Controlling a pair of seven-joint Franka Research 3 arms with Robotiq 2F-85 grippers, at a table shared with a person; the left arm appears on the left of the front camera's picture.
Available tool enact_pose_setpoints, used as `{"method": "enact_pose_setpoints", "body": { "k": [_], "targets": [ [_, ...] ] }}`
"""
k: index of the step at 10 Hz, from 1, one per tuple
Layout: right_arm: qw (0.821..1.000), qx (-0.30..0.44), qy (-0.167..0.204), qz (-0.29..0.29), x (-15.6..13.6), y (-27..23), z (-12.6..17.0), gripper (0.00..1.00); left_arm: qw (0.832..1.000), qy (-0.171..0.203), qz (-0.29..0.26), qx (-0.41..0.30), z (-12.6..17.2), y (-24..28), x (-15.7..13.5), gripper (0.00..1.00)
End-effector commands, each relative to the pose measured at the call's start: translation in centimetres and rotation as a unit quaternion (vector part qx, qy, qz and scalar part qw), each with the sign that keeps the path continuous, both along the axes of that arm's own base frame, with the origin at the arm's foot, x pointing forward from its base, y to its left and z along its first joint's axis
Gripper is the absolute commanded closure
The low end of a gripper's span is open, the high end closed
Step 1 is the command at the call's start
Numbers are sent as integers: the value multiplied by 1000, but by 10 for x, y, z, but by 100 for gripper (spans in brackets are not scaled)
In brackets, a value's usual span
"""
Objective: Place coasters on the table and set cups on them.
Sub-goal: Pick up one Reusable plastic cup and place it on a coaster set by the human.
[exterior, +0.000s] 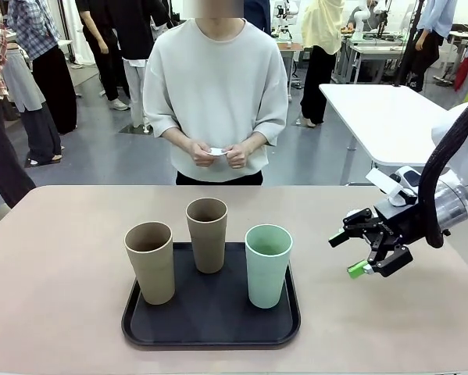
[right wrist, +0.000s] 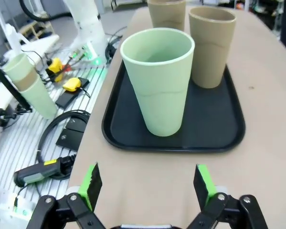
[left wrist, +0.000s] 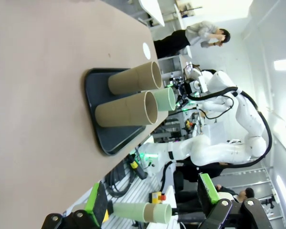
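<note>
Beige table (exterior: 62,234) bears a black tray (exterior: 210,337) with the tan cup (exterior: 150,262), brown cup (exterior: 208,234) and mint cup (exterior: 267,266) upright on it. I see the right gripper (exterior: 347,255) spread beside the tray, the left gripper (left wrist: 152,198) likewise spread.

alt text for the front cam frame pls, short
A tan cup, a brown cup and a mint cup stand upright on a black tray on the beige table. The right claw hangs open and empty right of the tray. Across it, a person's hands hold something small and white.
</note>
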State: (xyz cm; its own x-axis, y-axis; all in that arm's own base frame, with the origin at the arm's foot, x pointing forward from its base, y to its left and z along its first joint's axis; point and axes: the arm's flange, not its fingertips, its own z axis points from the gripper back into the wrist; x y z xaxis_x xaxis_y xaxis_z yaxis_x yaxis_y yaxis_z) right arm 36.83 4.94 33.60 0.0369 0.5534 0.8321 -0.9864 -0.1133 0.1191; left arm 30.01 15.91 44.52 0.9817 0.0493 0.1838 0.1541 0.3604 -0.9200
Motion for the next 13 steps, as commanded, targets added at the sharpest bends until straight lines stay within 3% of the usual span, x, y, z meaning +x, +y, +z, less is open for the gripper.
{"method": "enact_pose_setpoints", "body": {
  "k": [1,3,4,5,7,13],
  "targets": [
    [1000,1,1,6,-1,3,0,0,1000,-8,-1,-5,1,1,0,0],
    [1000,-1,0,1,0,1,0,0,1000,-8,-1,-5,1,1,0,0],
    [994,100,-29,39,4,8,0,0,1000,-8,-1,-5,1,1,0,0],
    [986,147,-41,70,10,14,-10,0,1000,-8,-1,-5,1,1,0,0],
    [977,195,-57,70,22,19,-30,0,1000,-8,-1,-5,1,1,0,0],
    [969,233,-32,82,39,38,-73,0,1000,-8,-1,-5,1,1,0,0]
  ]
}}
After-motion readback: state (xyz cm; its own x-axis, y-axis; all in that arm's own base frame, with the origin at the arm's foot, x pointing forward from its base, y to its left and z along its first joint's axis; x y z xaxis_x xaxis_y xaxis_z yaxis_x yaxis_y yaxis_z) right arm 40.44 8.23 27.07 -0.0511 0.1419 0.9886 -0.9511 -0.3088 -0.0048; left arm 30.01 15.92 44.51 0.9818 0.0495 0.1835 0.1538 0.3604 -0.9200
